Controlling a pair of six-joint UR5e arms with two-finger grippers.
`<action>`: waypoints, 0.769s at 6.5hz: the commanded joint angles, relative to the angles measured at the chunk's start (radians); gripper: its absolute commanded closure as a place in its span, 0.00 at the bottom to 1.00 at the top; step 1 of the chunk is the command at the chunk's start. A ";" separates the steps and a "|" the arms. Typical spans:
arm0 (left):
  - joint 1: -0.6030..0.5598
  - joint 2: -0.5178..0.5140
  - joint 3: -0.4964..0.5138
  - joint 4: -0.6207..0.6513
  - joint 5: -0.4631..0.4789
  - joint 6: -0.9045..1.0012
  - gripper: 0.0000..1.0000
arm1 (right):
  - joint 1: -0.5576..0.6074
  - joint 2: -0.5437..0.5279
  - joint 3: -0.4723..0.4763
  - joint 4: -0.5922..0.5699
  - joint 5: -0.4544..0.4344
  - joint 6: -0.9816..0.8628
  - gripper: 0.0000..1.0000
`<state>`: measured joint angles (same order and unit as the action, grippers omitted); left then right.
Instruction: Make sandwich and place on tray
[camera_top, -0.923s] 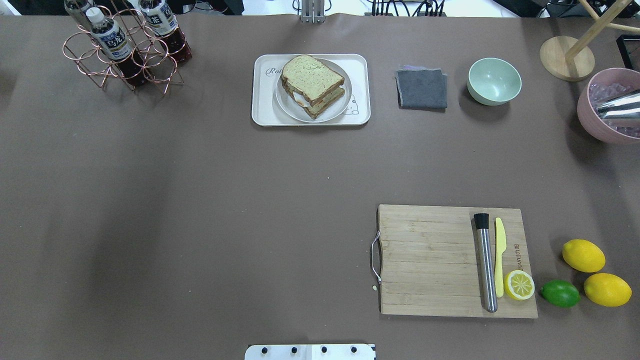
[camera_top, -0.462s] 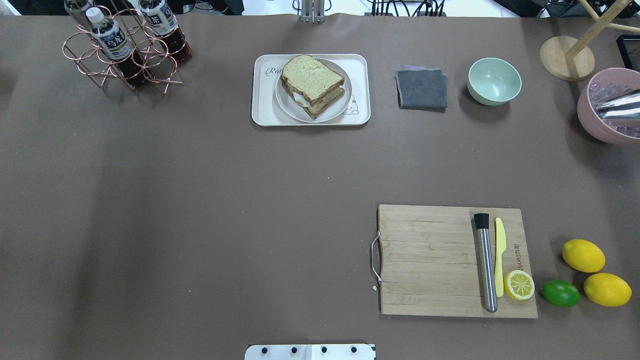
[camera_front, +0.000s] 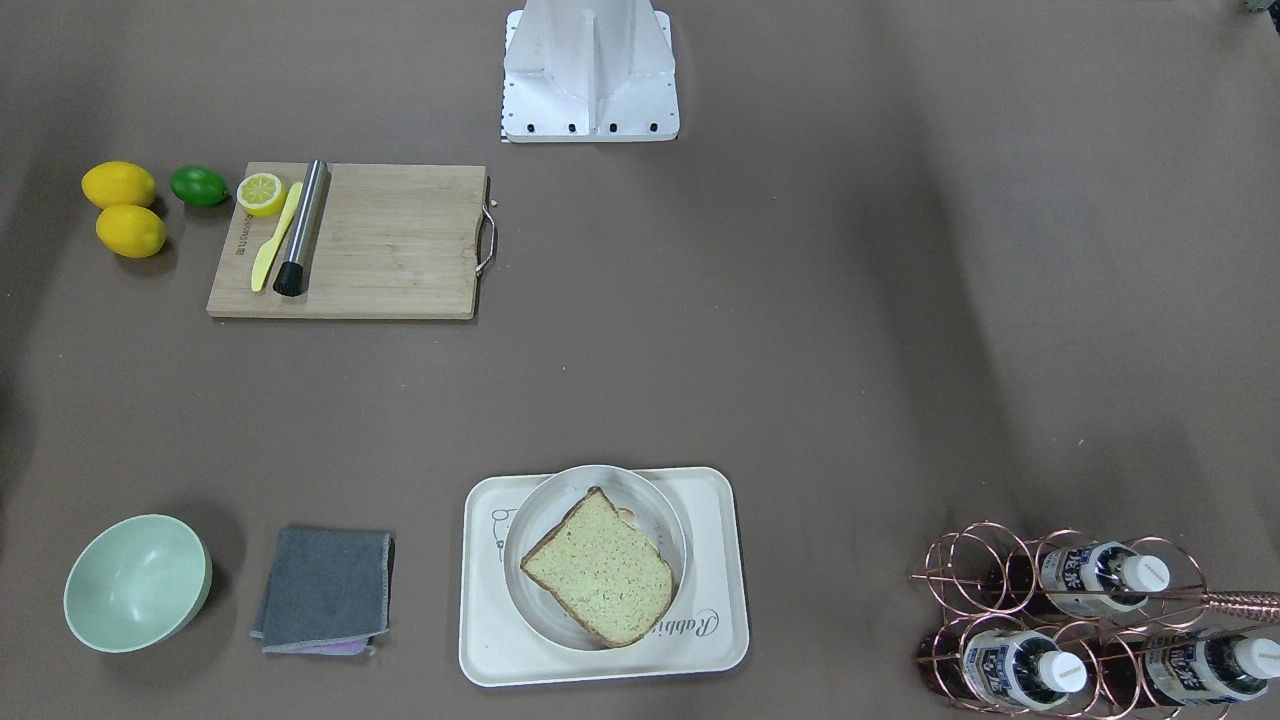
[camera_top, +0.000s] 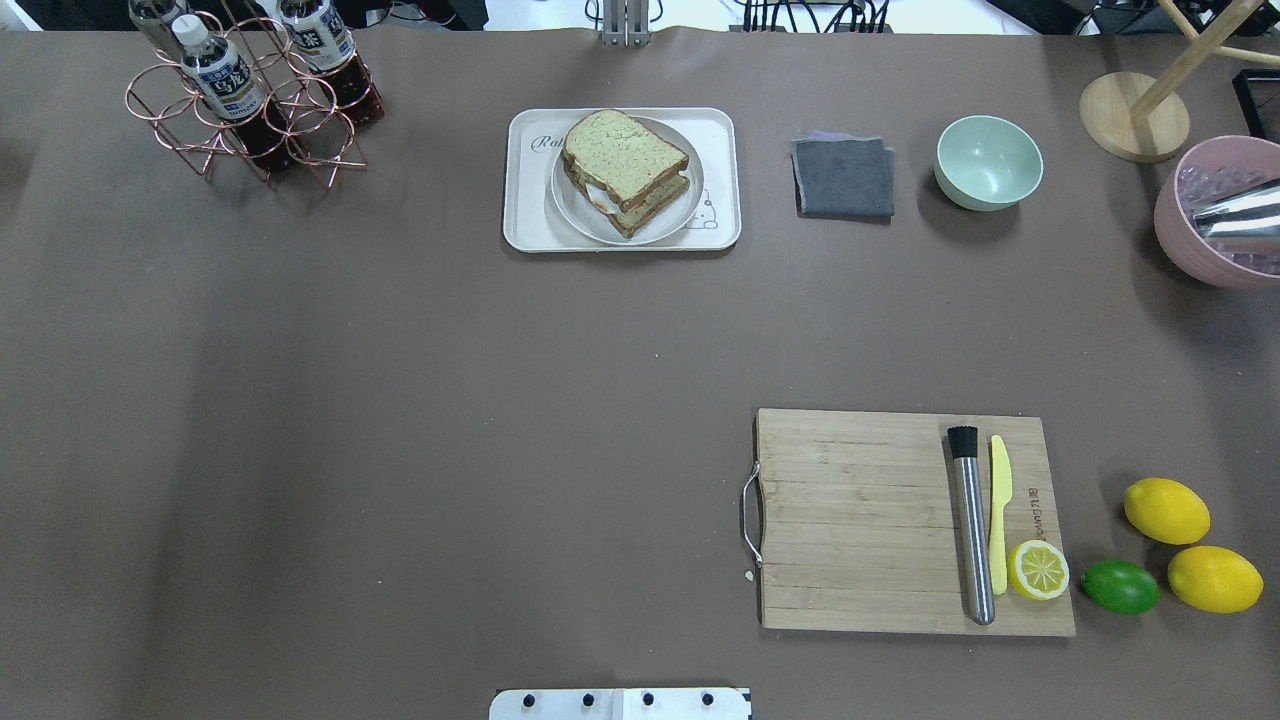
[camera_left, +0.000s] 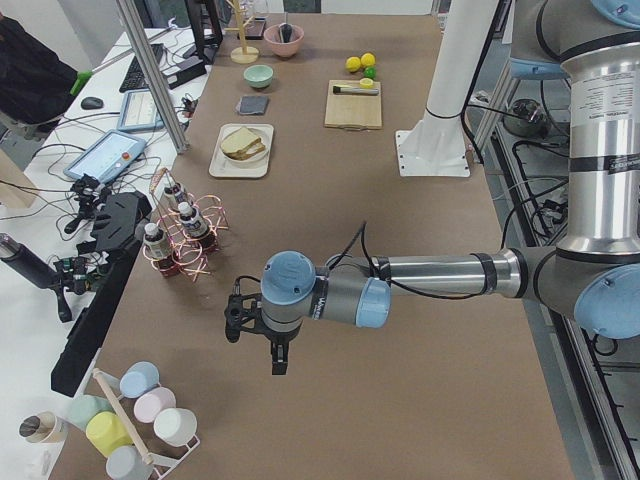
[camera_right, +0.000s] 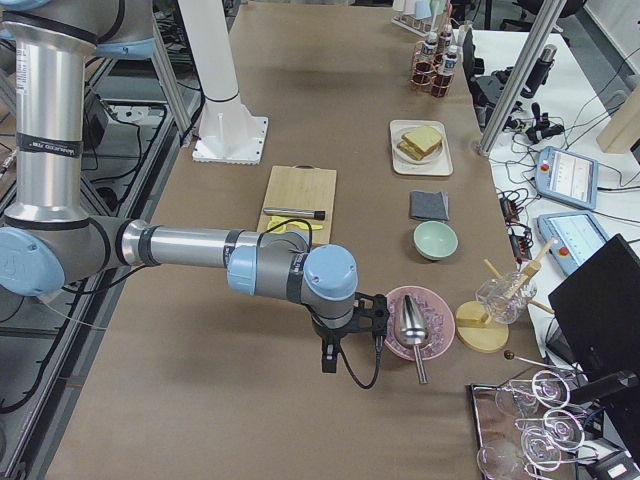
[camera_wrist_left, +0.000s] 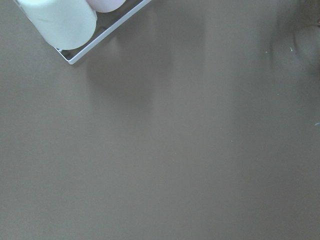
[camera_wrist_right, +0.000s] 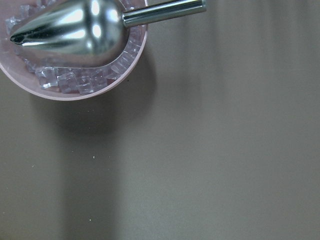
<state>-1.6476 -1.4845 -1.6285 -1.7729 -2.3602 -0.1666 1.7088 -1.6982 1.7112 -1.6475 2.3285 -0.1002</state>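
The sandwich, two bread slices with white egg showing between them, lies on a round pale-grey plate. The plate stands on the cream tray at the table's far middle. They also show in the front-facing view: sandwich, plate, tray. My left gripper hangs over bare table far to the left, beyond the bottle rack. My right gripper hangs far to the right, next to the pink bowl. Both show only in side views, so I cannot tell whether they are open or shut.
A wooden cutting board holds a steel muddler, a yellow knife and a lemon half. Two lemons and a lime lie beside it. A grey cloth, a green bowl, a pink ice bowl and a bottle rack line the far side.
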 joint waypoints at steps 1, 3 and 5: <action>0.011 -0.026 -0.030 0.016 0.012 -0.084 0.02 | 0.000 0.006 -0.001 0.000 -0.004 0.008 0.00; 0.040 -0.031 -0.034 0.017 0.012 -0.088 0.02 | 0.000 0.009 -0.001 0.000 -0.012 0.010 0.00; 0.040 -0.033 -0.034 0.017 0.012 -0.088 0.02 | 0.000 0.012 -0.007 0.000 -0.001 0.011 0.00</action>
<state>-1.6089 -1.5163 -1.6623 -1.7563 -2.3485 -0.2541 1.7089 -1.6870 1.7081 -1.6475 2.3201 -0.0895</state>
